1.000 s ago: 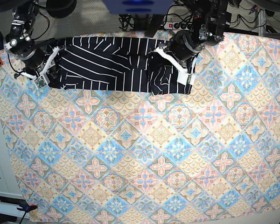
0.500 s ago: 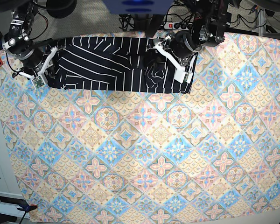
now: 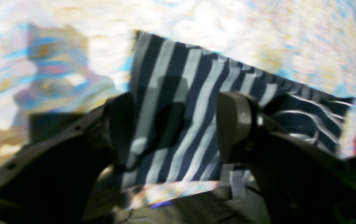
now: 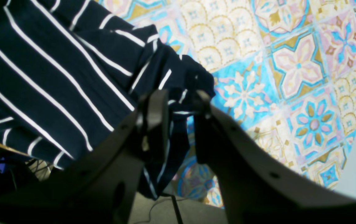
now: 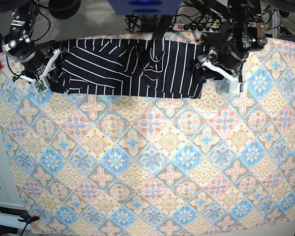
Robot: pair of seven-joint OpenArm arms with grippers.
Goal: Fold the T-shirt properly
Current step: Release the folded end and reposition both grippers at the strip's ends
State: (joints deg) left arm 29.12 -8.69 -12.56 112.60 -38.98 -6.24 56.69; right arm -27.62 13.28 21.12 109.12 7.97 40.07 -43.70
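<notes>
a: left jaws (image 3: 178, 124) first. in the wrist view they stand spread, the striped cloth lies flat between and beyond them, nothing pinched. in the base view that gripper sits at about 2 o'clock, just off the shirt's edge.

b: and the right jaws (image 4: 181, 115)?

a: drawn close on a bunched corner of the shirt (image 5: 128, 69); a fold of dark cloth runs down between them, so i'd call it a pinch on the hem. that gripper is at 10 o'clock in the base view, at the shirt's other end.

b: where does the shirt lie?

a: along the 12 o'clock edge of the desk, stretched sideways as a long band on the tablecloth (image 5: 152, 162). there is a rumple near its middle, stripes running crooked there; the rest looks fairly flat. some cloth near the right jaws hangs past the desk edge.

b: so the step?

a: my guess: one end is just laid down and the band needs smoothing before the next fold. to do it well, the left jaws should take a clean corner, only the top layers, and pull gently toward 3 o'clock while the right jaws hold firm, so the middle rumple draws out. keep the pull level with the desk, or the tablecloth may drag along.

b: risk?

a: pinching tablecloth with the shirt, or folding over the wrinkle.
</notes>
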